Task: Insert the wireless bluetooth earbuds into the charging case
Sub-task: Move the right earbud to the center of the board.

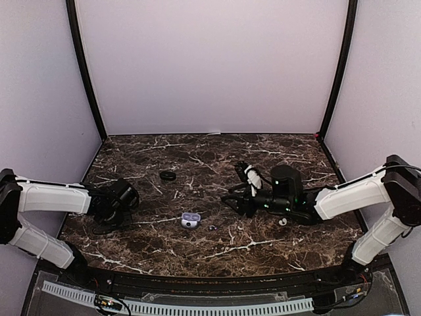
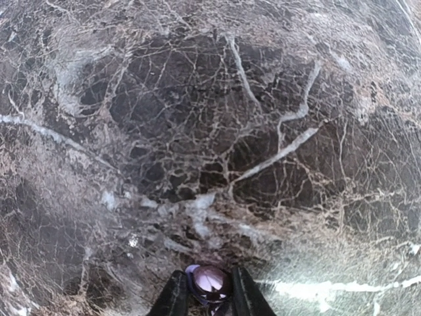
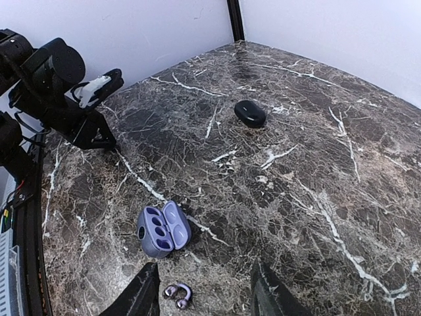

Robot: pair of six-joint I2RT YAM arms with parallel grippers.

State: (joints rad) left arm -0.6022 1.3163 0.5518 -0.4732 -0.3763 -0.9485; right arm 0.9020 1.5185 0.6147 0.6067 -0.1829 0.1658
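Note:
A glossy purple earbud [image 2: 210,282] sits between the two black fingers of my left gripper [image 2: 209,271], which press on either side of it just above the marble table. The open lilac charging case [image 3: 162,228] lies on the table, its sockets facing up and showing nothing inside; the top view has the case [image 1: 190,220] near the middle. A second purple earbud [image 3: 177,294] lies loose on the table in front of the case, between the wide-apart fingers of my right gripper [image 3: 204,266], close to the left finger. That loose earbud [image 1: 212,227] lies just right of the case.
A closed black oval case [image 3: 250,113] lies farther back on the table, seen as the black case [image 1: 168,176] left of centre. A small white object [image 1: 282,222] lies under the right arm. Lilac walls close off the table [image 1: 217,257] on three sides.

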